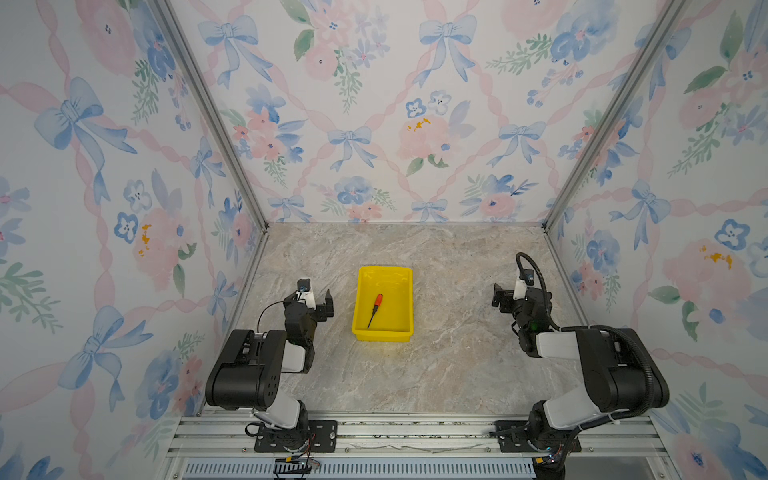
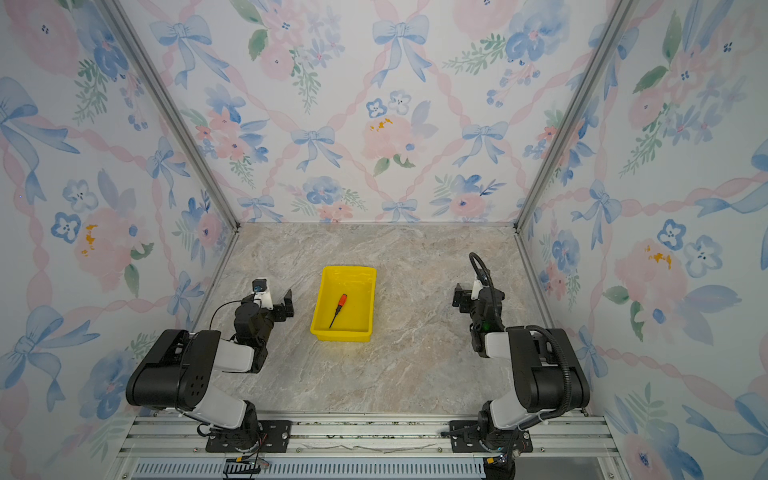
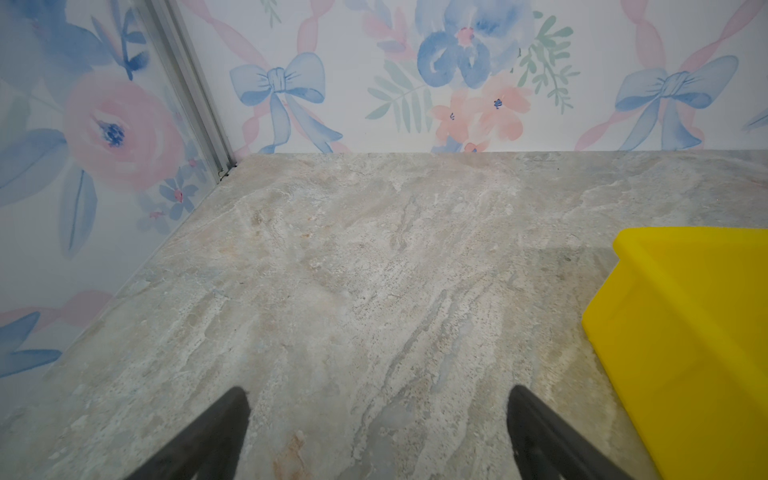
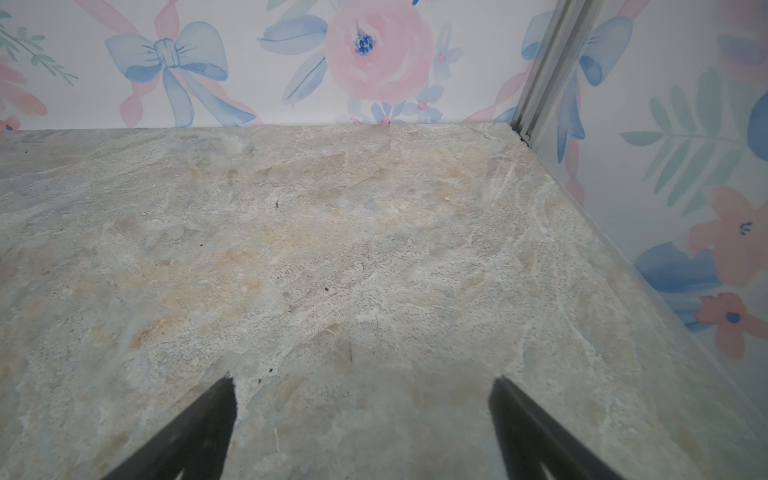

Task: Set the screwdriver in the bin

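Both top views: screwdriver [image 1: 375,309] lies diagonally inside yellow bin [image 1: 382,336], red-orange handle toward the back wall. Left gripper [image 3: 376,399] and right gripper [image 4: 362,384] both spread wide, holding nothing, flanking the bin, clear of it.

Operator: State the illumination.

Technician: Bright, even, diffuse light, apparently from overhead, in both top views. Shadows are soft. A pale sheen lies on the floor of the bin [image 1: 382,336] toward its far end. In the left wrist view a faint shadow band falls on the tabletop [image 3: 374,291] beside it.

Operator: State the sharpness.

Technician: Top views: sharp, with frame posts [image 1: 211,112] splayed by the wide lens. Wrist views: tabletop sharp; left gripper [image 3: 378,392] and right gripper [image 4: 363,380] dark and blurred.
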Available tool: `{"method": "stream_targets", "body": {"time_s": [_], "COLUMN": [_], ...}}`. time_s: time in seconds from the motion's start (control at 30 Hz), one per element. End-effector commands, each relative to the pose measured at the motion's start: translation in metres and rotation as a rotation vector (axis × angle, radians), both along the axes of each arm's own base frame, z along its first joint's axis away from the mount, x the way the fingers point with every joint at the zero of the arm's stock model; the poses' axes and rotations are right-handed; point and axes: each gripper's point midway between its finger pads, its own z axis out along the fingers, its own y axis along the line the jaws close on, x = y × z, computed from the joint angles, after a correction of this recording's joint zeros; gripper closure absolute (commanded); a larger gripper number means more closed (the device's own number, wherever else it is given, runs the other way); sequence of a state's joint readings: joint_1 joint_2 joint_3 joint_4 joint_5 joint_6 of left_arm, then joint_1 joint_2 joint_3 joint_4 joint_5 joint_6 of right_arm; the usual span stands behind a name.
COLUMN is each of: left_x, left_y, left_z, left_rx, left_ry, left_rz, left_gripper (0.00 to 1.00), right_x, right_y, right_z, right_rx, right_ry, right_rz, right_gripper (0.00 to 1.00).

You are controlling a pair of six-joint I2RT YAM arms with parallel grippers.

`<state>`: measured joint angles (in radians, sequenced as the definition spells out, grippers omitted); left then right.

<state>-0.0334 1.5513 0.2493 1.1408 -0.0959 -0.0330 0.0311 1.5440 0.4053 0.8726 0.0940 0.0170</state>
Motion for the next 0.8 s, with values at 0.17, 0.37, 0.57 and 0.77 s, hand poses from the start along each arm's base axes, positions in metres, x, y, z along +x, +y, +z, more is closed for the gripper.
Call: {"method": "stream_targets", "body": {"time_s": [0.17,0.37,0.57,0.77], "left_x": [0.0005,0.001,0.0015,0.0018], "left_y": [0.0013,0.0016,0.0014,0.0016], "left_z": [0.0069,0.0065,0.0073,0.0072], "left_rx": [0.018,0.016,0.017,0.016], "left_ry": [-0.03,-0.03,-0.033,-0.032], "left_rz": [0.021,0.023,0.022,0.022], "left_gripper": [0.02,0.02,0.03,0.02], "right_x": [-0.001,-0.001,-0.0008,-0.0009], "right_y": [0.0024,0.0028,0.0033,0.0047], "right_z": [0.0014,0.0008,0.0014,0.001], "right_rx": [-0.014,-0.02,-0.02,-0.028], "right_ry": [-0.014,-0.01,-0.013,-0.01], "right_rz": [0.001,0.001,0.001,0.003], "right_gripper": [0.03,0.03,0.03,0.03]}}
